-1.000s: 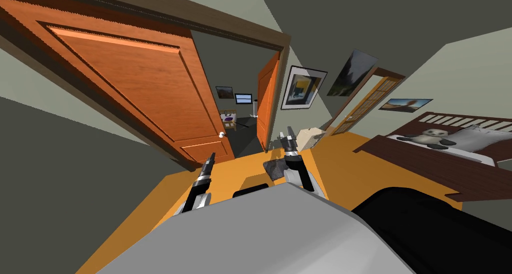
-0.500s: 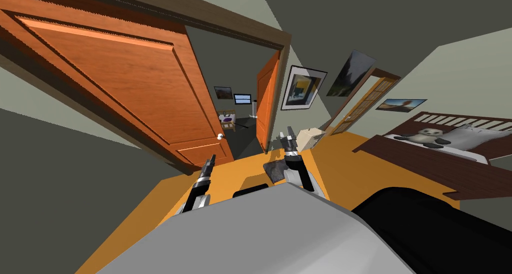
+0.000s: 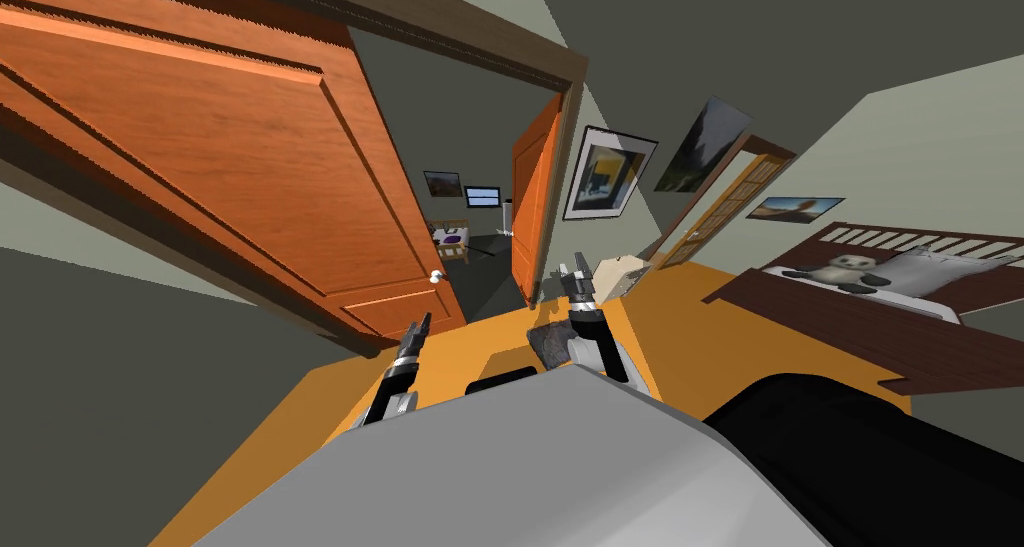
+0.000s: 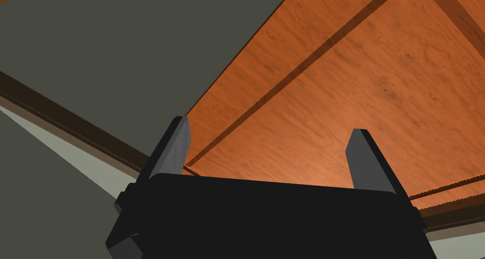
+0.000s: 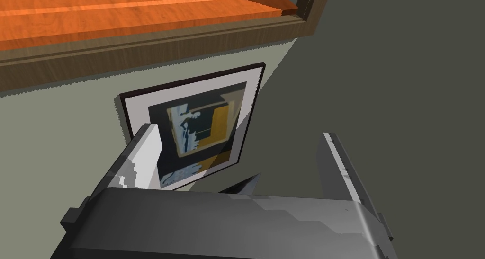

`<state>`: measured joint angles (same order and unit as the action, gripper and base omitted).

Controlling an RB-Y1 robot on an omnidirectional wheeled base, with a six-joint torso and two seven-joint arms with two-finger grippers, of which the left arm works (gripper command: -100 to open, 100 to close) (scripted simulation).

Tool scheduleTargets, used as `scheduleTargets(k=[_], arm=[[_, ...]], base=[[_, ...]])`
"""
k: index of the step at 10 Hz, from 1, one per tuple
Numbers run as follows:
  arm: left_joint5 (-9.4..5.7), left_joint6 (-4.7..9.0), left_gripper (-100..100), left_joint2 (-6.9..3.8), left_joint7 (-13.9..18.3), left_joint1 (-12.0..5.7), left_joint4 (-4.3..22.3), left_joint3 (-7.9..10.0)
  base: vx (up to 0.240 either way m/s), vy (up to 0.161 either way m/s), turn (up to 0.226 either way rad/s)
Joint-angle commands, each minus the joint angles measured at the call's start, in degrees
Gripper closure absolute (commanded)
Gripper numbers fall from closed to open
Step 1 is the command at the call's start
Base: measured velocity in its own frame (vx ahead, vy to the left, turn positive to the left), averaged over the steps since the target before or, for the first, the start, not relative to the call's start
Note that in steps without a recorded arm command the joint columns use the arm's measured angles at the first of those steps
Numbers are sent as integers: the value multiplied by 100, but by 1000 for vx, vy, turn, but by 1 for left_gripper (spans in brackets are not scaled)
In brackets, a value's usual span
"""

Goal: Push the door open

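Door [image 3: 250, 171] looming larger on your left as you are moving in on it.
The orange, wood-grained leaf is hanging partly open in its dark brown frame [image 3: 500, 46], and it is taking up more of the head view than a second ago; the whole scene is shifting with it, so the move is yours. Its small pale knob [image 3: 436, 276] is sitting just beyond your left gripper [image 3: 420, 329], whose fingers [image 4: 177, 138] are spread wide and holding nothing, pointing at the door's panel close ahead. Your right gripper [image 3: 578, 276] is raised near the second orange leaf [image 3: 535, 201], fingers likewise released.
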<state>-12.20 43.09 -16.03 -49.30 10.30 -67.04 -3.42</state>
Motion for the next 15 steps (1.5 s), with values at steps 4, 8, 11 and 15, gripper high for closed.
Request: scheduleTargets(k=[4, 8, 11, 15], arm=[[-116, 195, -100, -121, -386, -179, 578, -48], [-253, 423, -100, -263, -847, -390, 1236, -106], [-350, 583, -100, -363, -1173, -539, 1700, -147], [-470, 783, -100, -487, -1578, -724, 2278, -197]], base=[[74, 11, -30], [82, 7, -37], [102, 16, -35], [88, 7, -33]])
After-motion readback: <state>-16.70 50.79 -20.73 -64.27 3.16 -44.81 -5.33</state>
